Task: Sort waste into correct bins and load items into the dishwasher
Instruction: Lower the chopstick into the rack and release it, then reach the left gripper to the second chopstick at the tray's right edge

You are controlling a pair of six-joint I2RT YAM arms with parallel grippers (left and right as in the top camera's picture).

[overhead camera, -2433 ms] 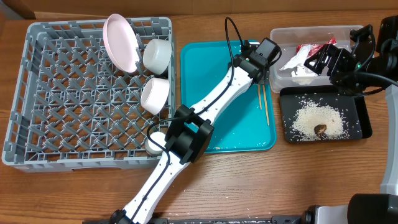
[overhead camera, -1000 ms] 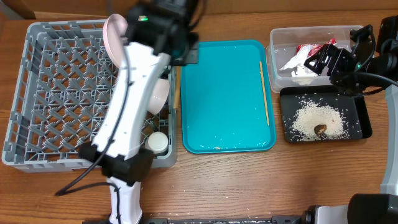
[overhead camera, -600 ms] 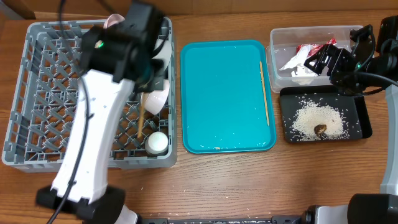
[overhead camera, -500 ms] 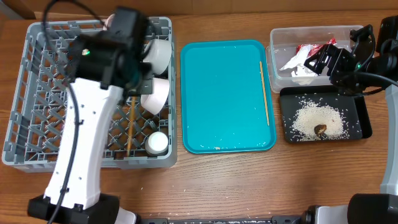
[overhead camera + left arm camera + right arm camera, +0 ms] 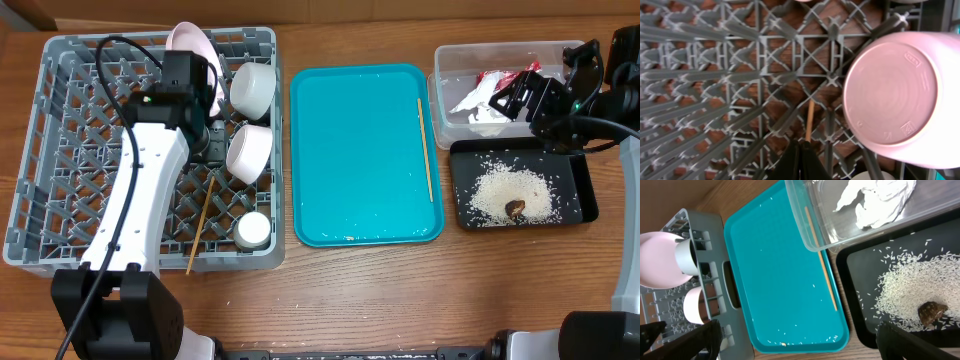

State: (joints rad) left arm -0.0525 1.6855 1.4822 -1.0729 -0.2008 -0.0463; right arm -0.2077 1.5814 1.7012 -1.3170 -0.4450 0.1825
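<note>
Chopstick [image 5: 202,225]: pinched at its upper end in left gripper [image 5: 207,150], jaws closed tight on the wood. Held on a slant over the rack [image 5: 60,150], with the upper end low above the grid floor and the lower tip out over the front wall. Wrist view: thin wooden shaft [image 5: 809,120] poking out from between the shut fingertips, base of front bowl [image 5: 895,95] just to its right. Touching or not, cannot tell.

Rack, on the left part of the table [image 5: 400,300]:
- plate [image 5: 195,60] standing on edge near the back wall
- back bowl [image 5: 253,88] just beside the plate, tipped on its side
- front bowl tipped on its side along the right wall
- cup [image 5: 252,230] in the front right corner

Teal tray [image 5: 350,150] just right of the rack. Second chopstick [image 5: 425,150] lying flat along its right edge, a few stray grains scattered near the front.

Further right, tub [image 5: 450,60] at the back, with wrapper [image 5: 500,78] and napkin [image 5: 475,105] inside. Black tray [image 5: 570,180] directly in front of the tub. Rice [image 5: 505,190] spread over its middle, brown lump [image 5: 516,208] sitting on the rice.

Right gripper [image 5: 520,93]: hanging above the tub's front edge, fingers spread wide, nothing between them.
</note>
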